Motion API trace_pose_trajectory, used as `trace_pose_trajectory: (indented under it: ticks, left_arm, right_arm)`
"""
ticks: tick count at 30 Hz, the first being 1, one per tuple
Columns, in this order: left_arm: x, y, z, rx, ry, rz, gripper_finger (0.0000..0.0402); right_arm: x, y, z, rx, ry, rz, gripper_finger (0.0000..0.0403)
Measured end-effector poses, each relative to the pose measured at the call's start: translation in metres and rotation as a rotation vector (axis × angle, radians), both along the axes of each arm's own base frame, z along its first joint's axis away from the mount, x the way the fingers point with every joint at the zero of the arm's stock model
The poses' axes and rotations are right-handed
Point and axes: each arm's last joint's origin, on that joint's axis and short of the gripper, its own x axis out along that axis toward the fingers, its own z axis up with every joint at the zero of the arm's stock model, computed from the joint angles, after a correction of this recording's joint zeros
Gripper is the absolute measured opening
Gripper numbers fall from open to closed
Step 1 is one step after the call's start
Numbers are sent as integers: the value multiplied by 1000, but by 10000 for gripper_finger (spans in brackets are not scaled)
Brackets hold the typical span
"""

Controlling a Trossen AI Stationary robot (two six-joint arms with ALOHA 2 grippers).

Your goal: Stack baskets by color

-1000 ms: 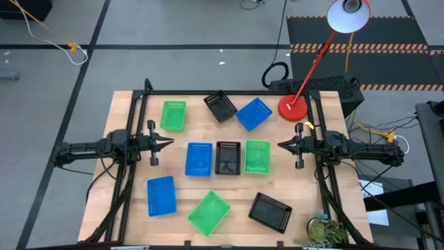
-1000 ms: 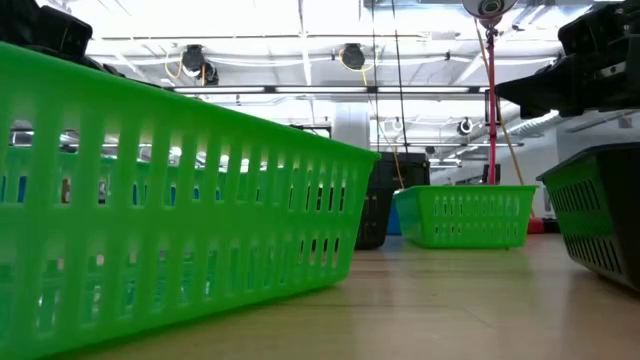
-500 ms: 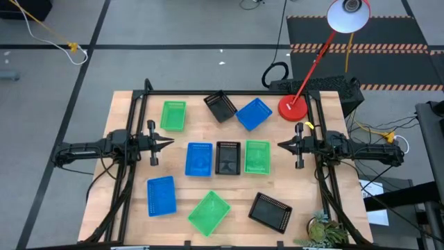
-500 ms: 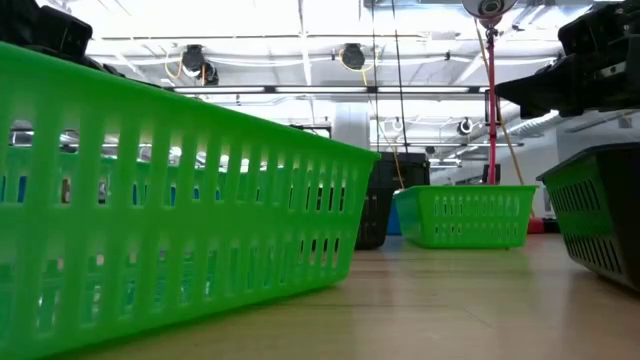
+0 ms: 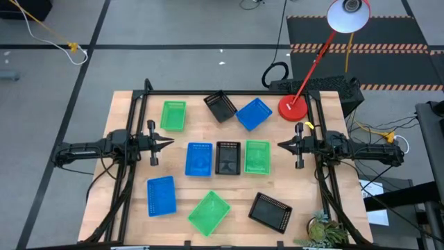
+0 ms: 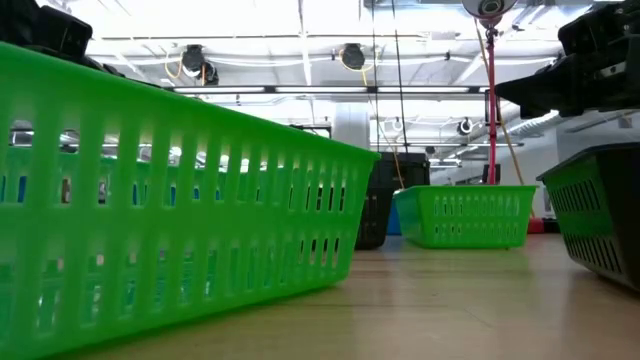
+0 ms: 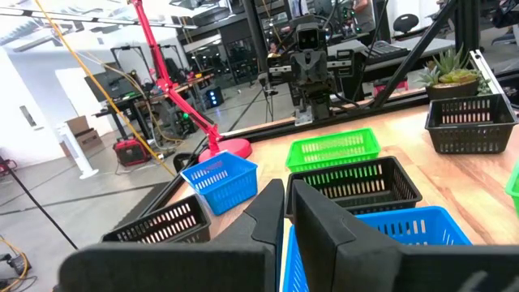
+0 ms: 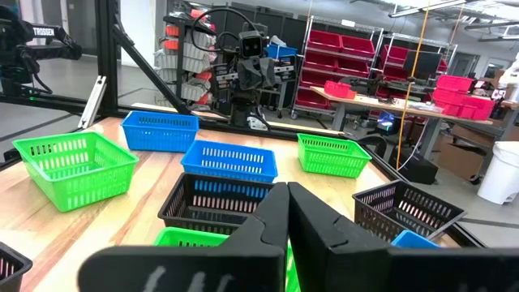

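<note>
Nine baskets sit on their bases on the wooden table. Along the far side are a green one (image 5: 173, 115), a black one (image 5: 221, 106) and a blue one (image 5: 253, 114). In the middle row, side by side, stand a blue (image 5: 199, 159), a black (image 5: 227, 157) and a green basket (image 5: 257, 157). Near the front lie a blue (image 5: 161, 194), a green (image 5: 209, 212) and a black one (image 5: 270, 211). My left gripper (image 5: 171, 144) hovers shut at the table's left, pointing level at the middle row. My right gripper (image 5: 280, 145) hovers shut at the right, facing it.
A red round lamp base (image 5: 293, 107) stands at the far right corner, its arm leaning up to a white lamp head (image 5: 348, 15). A small plant (image 5: 325, 232) sits at the near right corner. Black frame rails (image 5: 132, 125) run along the table's left, right and far edges.
</note>
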Motion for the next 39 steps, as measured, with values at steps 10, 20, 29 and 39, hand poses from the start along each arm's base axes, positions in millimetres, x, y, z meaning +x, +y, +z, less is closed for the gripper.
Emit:
trace_pose_trajectory:
  ticks: [10,20,29,39]
  left_arm:
    - [0,0,0,0,0,0,31]
    - [0,0,0,0,0,0,31]
    - [0,0,0,0,-1,-1,31]
    - [0,0,0,-26,-4,-1,31]
  right_arm:
    - [0,0,0,0,0,0,0]
    - [0,0,0,-1,-4,0,0]
    - [-1,0,12,-44,-25,-1,0]
    - [-5,0,90,31,-48,-2,0]
